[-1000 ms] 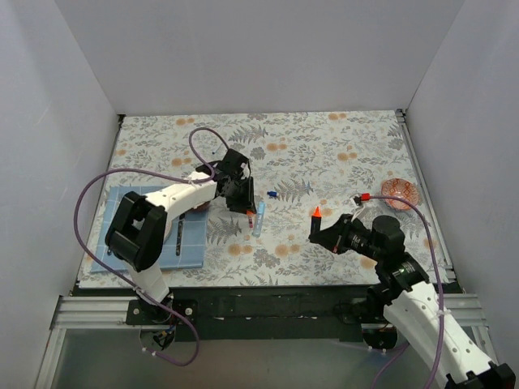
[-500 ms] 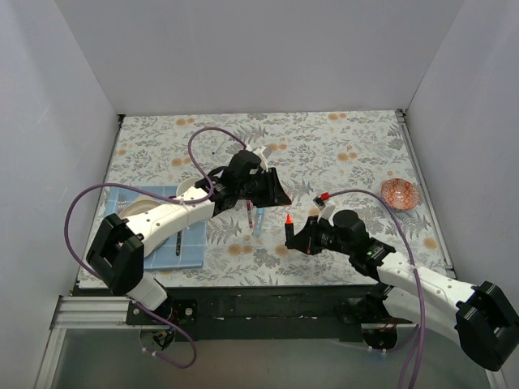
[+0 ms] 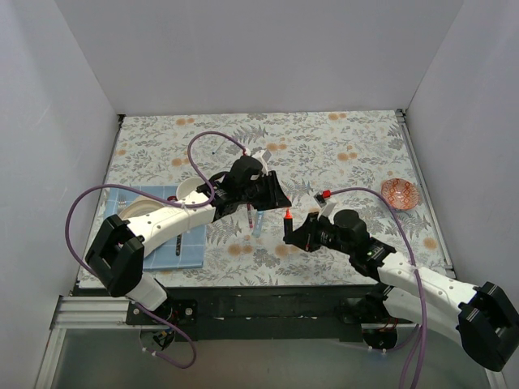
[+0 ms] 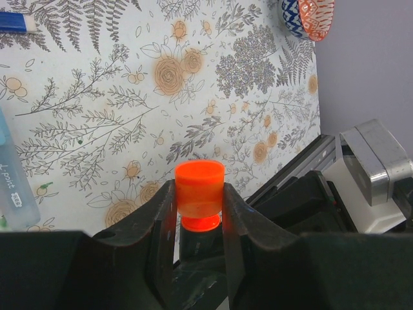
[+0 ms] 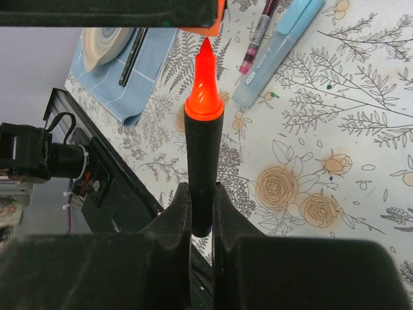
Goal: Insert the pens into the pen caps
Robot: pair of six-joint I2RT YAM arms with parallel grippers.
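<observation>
My left gripper (image 4: 200, 194) is shut on the bright orange pen cap (image 4: 200, 188), open end facing the right arm. My right gripper (image 5: 202, 194) is shut on the black pen (image 5: 203, 155) and holds it upright, its orange-red tip (image 5: 205, 77) touching the cap's mouth (image 5: 213, 16). From above, the two grippers (image 3: 277, 198) (image 3: 293, 233) meet over the middle of the table, with the pen tip (image 3: 288, 215) between them. The light blue pen (image 3: 258, 223) lies on the cloth just left of them. A dark blue pen cap (image 4: 14, 23) lies farther off.
A pink pen (image 5: 258, 32) lies beside the light blue one. A blue mat (image 3: 154, 235) at the left carries a white plate (image 5: 110, 45) and a dark cutlery piece (image 5: 132, 55). An orange patterned bowl (image 3: 401, 193) stands at the right. Purple cables loop over both arms.
The left gripper swung right and the right arm carried the pen left, until both met mid-table. In the last half second they closed in slightly, so the tip now reaches the cap.
</observation>
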